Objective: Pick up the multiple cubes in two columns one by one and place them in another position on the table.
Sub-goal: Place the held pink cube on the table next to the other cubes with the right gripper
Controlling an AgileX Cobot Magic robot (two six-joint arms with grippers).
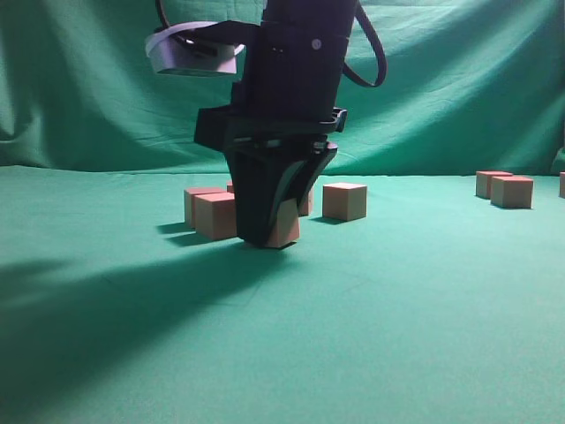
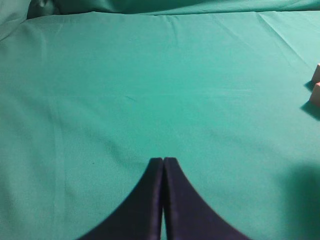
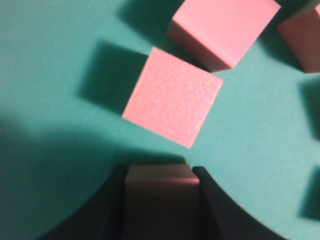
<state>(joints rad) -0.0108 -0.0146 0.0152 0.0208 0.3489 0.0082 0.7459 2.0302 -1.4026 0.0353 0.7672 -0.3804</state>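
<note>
On my exterior feed the left arm itself does not appear; I only know its state from the left wrist camera, where the left gripper (image 2: 163, 161) has its two dark fingers pressed flat together with nothing between them, above bare green cloth (image 2: 150, 90). At the far right edge of that view, two pale cube corners (image 2: 316, 85) are cut off by the frame, so I cannot say which cubes they are.

Moving right, the near group of cubes sits left of centre on the table (image 1: 397, 300). I count two clearly at its left: a front cube (image 1: 214, 215) and one just behind it (image 1: 196, 196). The right gripper (image 1: 275, 231) stands in front of the group and blocks most of it; a sliver of another cube shows at its upper left and one at its right side, both too covered to describe. Its fingers are closed on a held cube (image 1: 284, 230), which is down at cloth level; whether it touches the cloth I cannot tell. The right wrist camera confirms the cube (image 3: 161, 175) clamped between the two fingers, with a loose cube (image 3: 173, 96) just beyond it, another (image 3: 225, 27) past that, and a third cropped at the right edge (image 3: 305, 40).

Right of the gripper, a single cube (image 1: 344, 200) stands apart. Far right, well away, two cubes (image 1: 511, 191) sit touching, and a third is clipped by the frame edge (image 1: 561, 184).
</note>
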